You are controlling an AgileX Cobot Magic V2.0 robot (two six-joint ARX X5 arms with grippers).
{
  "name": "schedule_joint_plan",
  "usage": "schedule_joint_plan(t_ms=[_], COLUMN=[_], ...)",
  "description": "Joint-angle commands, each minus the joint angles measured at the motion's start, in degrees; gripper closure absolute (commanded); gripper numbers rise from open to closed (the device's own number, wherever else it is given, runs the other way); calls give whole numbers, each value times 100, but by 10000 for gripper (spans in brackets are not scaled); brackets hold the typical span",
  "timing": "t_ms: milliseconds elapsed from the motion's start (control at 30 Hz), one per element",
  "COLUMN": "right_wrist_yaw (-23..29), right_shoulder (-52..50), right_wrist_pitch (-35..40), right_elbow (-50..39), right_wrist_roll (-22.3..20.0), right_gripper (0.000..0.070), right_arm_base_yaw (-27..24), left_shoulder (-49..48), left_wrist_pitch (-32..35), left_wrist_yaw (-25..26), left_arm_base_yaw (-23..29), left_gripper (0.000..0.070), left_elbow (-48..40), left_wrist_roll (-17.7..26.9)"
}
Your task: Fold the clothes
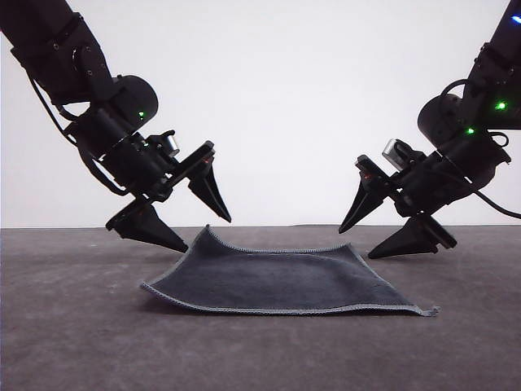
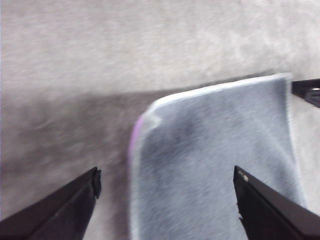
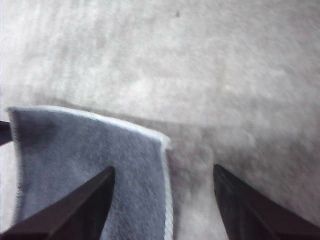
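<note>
Currently the cloth [image 1: 277,281] lies flat on the table [image 1: 73,342], lower centre of the front frame, dark grey face up, with light stitched edging along its borders. Its far left corner is raised slightly off the surface.

Left gripper [image 1: 199,234]: positioned at centre left of the frame, above and just beside the cloth's far left corner. Jaws are spread wide. Nothing is held between the fingers, and no contact with the cloth is visible.

Right gripper [image 1: 356,243]: positioned at centre right, above the cloth's far right corner. Jaws are spread wide and hold nothing. The lower finger [image 1: 407,240] sits close to the table, beyond the cloth's right edge.

Left wrist view: the cloth corner [image 2: 150,112] appears between the two fingers, with a thin purple line showing at its edge. The picture is blurred.

Right wrist view: the cloth's other corner [image 3: 162,140] lies between the fingers [image 3: 75,210], about midway in the frame. This picture is also blurred.
</note>
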Motion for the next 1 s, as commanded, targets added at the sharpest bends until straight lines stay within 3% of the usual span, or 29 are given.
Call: schedule_joint_plan(t_ms=[0,533,633,700,833,967], right_wrist_yaw=[-13,-36,75,143,183,178], right_shoulder=[238,418,419,419,419,419], right_wrist_pitch=[-2,140,229,249,189,172], right_elbow=[111,131,131,134,136,136], right_wrist_roll=[93,118,119,121,120,122], right_gripper=[295,296,337,419,551,633], right_arm_base_yaw=[32,473,513,513,469,468], left_shoulder=[210,374,374,374,374,374], left_wrist_pitch=[83,142,164,187,240,282], left_wrist_yaw=[35,52,46,46,46,26], left_arm_base_yaw=[-47,-187,-195,-195,-188,-189], left_gripper=[177,178,203,312,624,678], left_elbow=[153,155,155,155,155,155], left_wrist_roll=[-129,-158,-155,-155,-157,-157])
